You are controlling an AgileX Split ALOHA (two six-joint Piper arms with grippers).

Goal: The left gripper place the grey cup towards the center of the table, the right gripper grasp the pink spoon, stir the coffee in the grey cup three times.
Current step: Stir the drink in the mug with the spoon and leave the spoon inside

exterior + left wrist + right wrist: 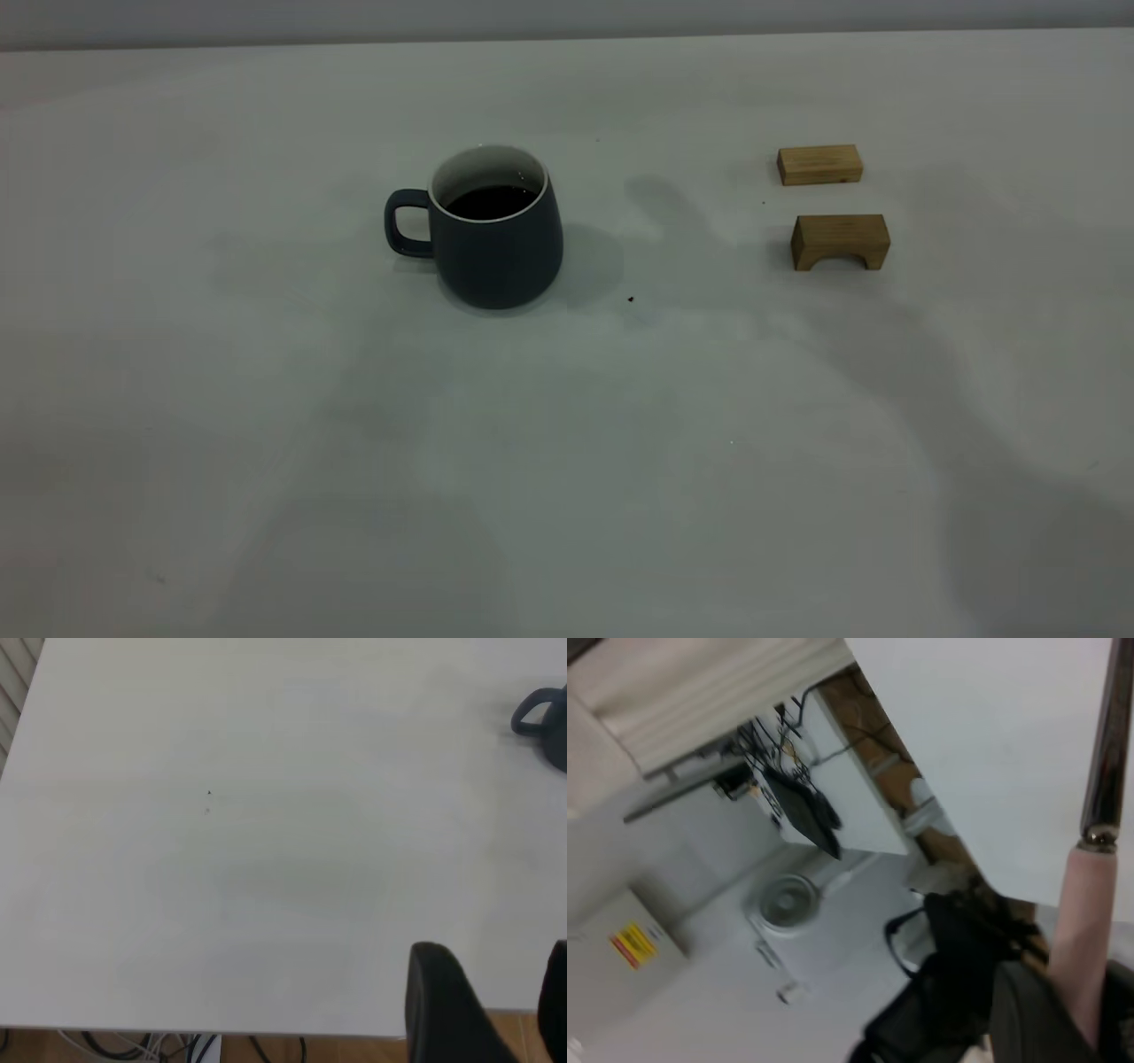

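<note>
One grey cup (496,235) of coffee (490,202) stands mid-table (567,461); two wooden blocks (820,165) lie far right. The right gripper's (1076,1010) jaws clamp one pink spoon (1085,930). The left gripper's (496,1005) jaws are apart.

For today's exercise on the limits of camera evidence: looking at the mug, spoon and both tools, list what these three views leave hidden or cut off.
- The pink spoon: right wrist view only; its bowl is cut off by the picture edge.
- The right tool: only a sliver at the frame corner, shut on the spoon handle; absent from the exterior view.
- The left tool: fingertips only, over the table edge.
- The grey cup: cropped in the left wrist view, handle visible.
</note>
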